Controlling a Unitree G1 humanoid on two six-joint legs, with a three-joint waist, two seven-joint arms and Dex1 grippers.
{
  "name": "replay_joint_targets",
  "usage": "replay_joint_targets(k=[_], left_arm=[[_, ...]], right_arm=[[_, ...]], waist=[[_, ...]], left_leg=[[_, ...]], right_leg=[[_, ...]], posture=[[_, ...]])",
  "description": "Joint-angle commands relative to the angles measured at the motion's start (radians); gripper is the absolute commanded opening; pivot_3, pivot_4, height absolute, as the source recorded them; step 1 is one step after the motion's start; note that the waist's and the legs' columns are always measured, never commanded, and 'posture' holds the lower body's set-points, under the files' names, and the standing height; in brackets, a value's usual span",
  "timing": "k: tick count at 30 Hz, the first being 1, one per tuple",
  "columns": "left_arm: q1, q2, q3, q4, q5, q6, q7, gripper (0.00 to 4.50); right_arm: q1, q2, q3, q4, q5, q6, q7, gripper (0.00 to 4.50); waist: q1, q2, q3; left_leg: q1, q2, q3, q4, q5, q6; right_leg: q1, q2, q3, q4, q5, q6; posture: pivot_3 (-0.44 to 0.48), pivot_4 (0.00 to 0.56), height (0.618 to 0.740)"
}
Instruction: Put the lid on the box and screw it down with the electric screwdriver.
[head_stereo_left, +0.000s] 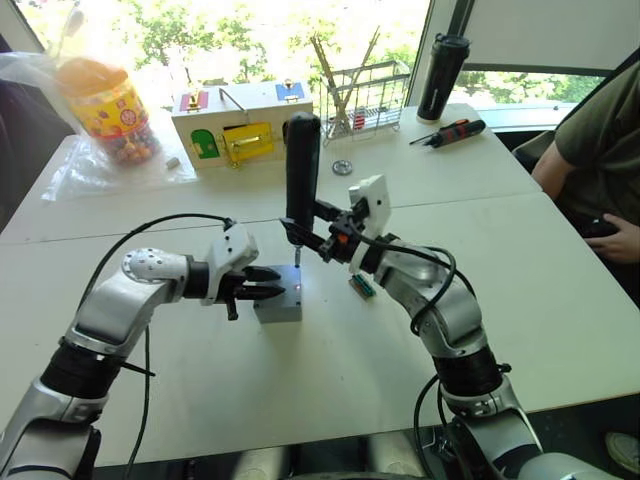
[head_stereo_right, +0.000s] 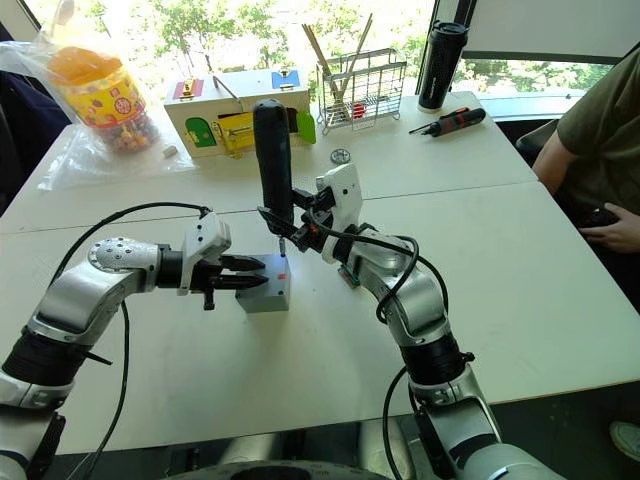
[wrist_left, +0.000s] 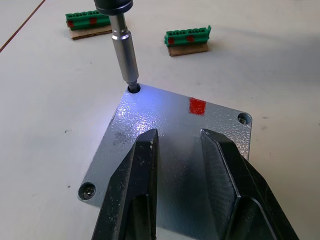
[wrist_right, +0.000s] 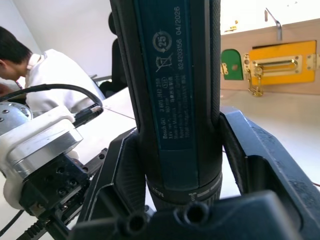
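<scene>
The grey box (head_stereo_left: 278, 305) stands mid-table with the lid (wrist_left: 165, 130) flat on top of it, a red mark (wrist_left: 197, 106) on the lid. Screws sit in two lid corners (wrist_left: 87, 190). My right gripper (head_stereo_left: 318, 232) is shut on the dark electric screwdriver (head_stereo_left: 302, 165), which stands upright. Its metal bit (wrist_left: 125, 60) is set into a corner hole of the lid, under a bright spot of light. My left gripper (wrist_left: 178, 137) is open, its two black fingers (wrist_left: 142, 170) lying over the lid from the left with nothing between them.
Green terminal blocks (wrist_left: 187, 40) lie just right of the box. At the back stand a wooden box with coloured doors (head_stereo_left: 240, 125), a bagged candy jar (head_stereo_left: 105, 105), a wire rack (head_stereo_left: 365, 95), a black bottle (head_stereo_left: 442, 75) and a black-and-orange screwdriver (head_stereo_left: 450, 132). A person (head_stereo_left: 600, 160) sits at the right.
</scene>
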Motion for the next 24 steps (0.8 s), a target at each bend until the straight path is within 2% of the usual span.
replay_joint_targets(k=[1,7,13,17,20,24], left_arm=[[0.01,-0.008,-0.037,0.016,0.028,0.005,0.004,1.33],[0.003,-0.018,-0.043,0.033,0.032,-0.008,-0.001,1.33],[-0.035,-0.056,0.007,0.063,-0.007,-0.013,0.007,1.33],[-0.095,-0.086,0.067,0.041,-0.072,0.027,0.017,1.33],[-0.127,-0.073,0.066,-0.019,-0.079,0.055,0.026,1.33],[-0.105,-0.002,0.048,-0.142,-0.088,0.056,-0.03,1.33]], right_arm=[[-0.073,-0.012,-0.088,-0.071,0.059,0.106,-0.034,1.88],[-0.257,-0.079,-0.236,-0.18,0.231,0.308,-0.036,1.88],[-0.364,-0.085,-0.369,-0.126,0.328,0.413,-0.109,1.88],[-0.422,-0.108,-0.501,-0.065,0.399,0.596,-0.221,1.88],[-0.46,-0.298,-0.527,-0.033,0.447,0.814,-0.162,1.88],[-0.459,-0.584,-0.462,0.039,0.477,0.939,-0.017,1.88]], waist=[[0.008,0.0,0.001],[0.022,0.0,0.01],[0.019,0.0,0.01],[0.02,-0.002,0.012],[0.025,-0.002,0.018],[0.017,-0.001,0.022]], left_leg=[[0.0,0.0,0.0,0.0,0.0,0.0],[-0.005,-0.001,0.0,0.002,0.0,-0.001],[-0.005,0.0,0.0,0.001,0.0,-0.001],[-0.009,0.0,0.0,0.002,0.001,-0.001],[-0.022,-0.001,-0.001,0.006,0.006,-0.008],[-0.028,-0.003,0.001,0.006,0.004,-0.006]], right_leg=[[0.0,0.0,0.0,0.0,0.0,0.0],[-0.003,-0.001,0.0,0.0,0.0,0.0],[-0.003,-0.001,0.0,-0.001,0.0,0.0],[-0.003,-0.002,0.0,0.0,0.0,0.0],[-0.014,-0.003,-0.001,0.002,0.001,0.0],[-0.019,-0.005,-0.001,0.0,0.001,0.0]], posture=[[0.0,0.15,0.74],[0.0,0.15,0.74],[0.0,0.15,0.74],[0.0,0.15,0.74],[0.0,0.15,0.74],[0.0,0.15,0.74]])
